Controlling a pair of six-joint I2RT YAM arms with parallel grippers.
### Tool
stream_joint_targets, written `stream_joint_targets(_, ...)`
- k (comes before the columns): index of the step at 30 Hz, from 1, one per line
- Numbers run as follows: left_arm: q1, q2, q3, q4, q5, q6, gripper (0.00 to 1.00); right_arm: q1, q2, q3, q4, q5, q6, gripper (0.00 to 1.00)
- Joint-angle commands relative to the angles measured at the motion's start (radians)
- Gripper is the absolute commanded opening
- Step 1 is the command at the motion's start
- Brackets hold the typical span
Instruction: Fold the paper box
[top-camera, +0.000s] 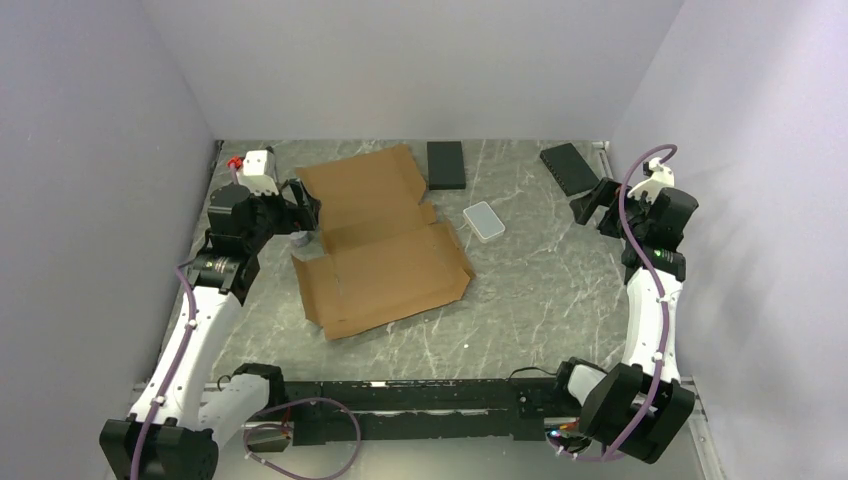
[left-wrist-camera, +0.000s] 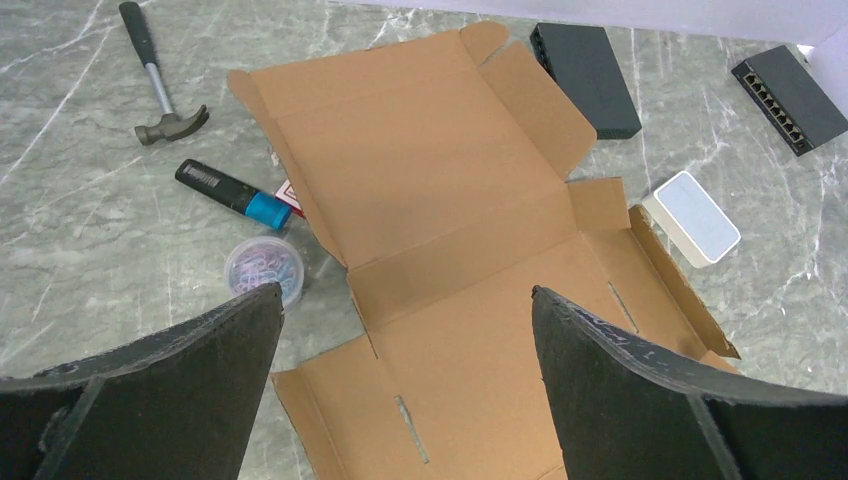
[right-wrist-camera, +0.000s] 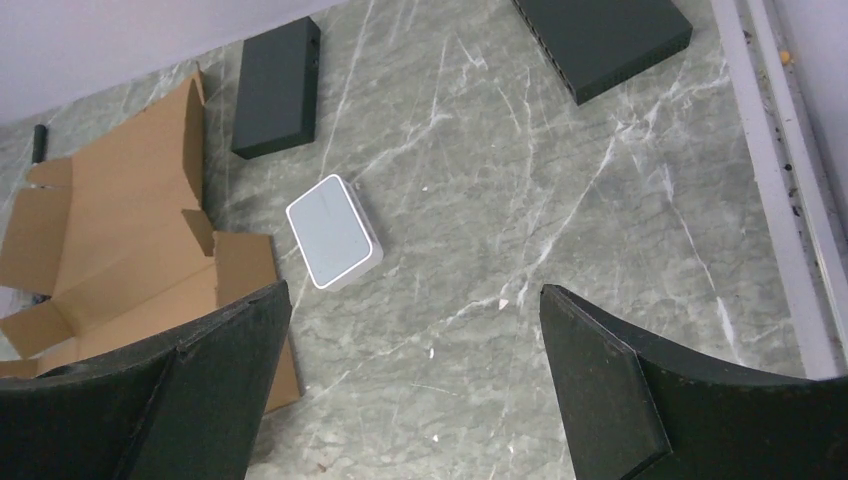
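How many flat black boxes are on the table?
2. One black box lies at the back, beside the paper box; the other black box lies farther right. No more show.

The paper box (left-wrist-camera: 450, 200) runs off the left wrist view's bottom edge. The right wrist view's top edge crops a black slab (right-wrist-camera: 600, 40).

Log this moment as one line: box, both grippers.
stage: fold not begun | paper box: flat, unfolded on table | left gripper: open, at box's left edge, empty | right gripper: open, away from box, empty
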Motion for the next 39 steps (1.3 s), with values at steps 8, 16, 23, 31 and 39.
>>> stream_joint_targets(8,-0.003,0.017,-0.001,0.015,0.031,0.030,0.99,-0.006,-0.025,0.020,0.031,-0.073,0.057,1.00)
stream_joint_targets(16,-0.003,0.028,0.011,0.009,0.098,0.028,0.99,-0.005,-0.014,-0.028,0.063,-0.203,-0.044,1.00)
stream_joint_targets(23,-0.002,0.032,0.011,0.009,0.137,0.026,0.99,-0.005,-0.033,-0.042,0.046,-0.301,-0.135,1.00)
stream_joint_targets(31,-0.002,0.076,0.026,0.027,0.358,-0.022,0.99,-0.003,-0.032,-0.084,0.021,-0.530,-0.336,1.00)
stream_joint_targets(39,-0.001,0.154,0.046,0.008,0.513,-0.099,0.99,0.003,-0.047,-0.102,0.019,-0.572,-0.349,1.00)
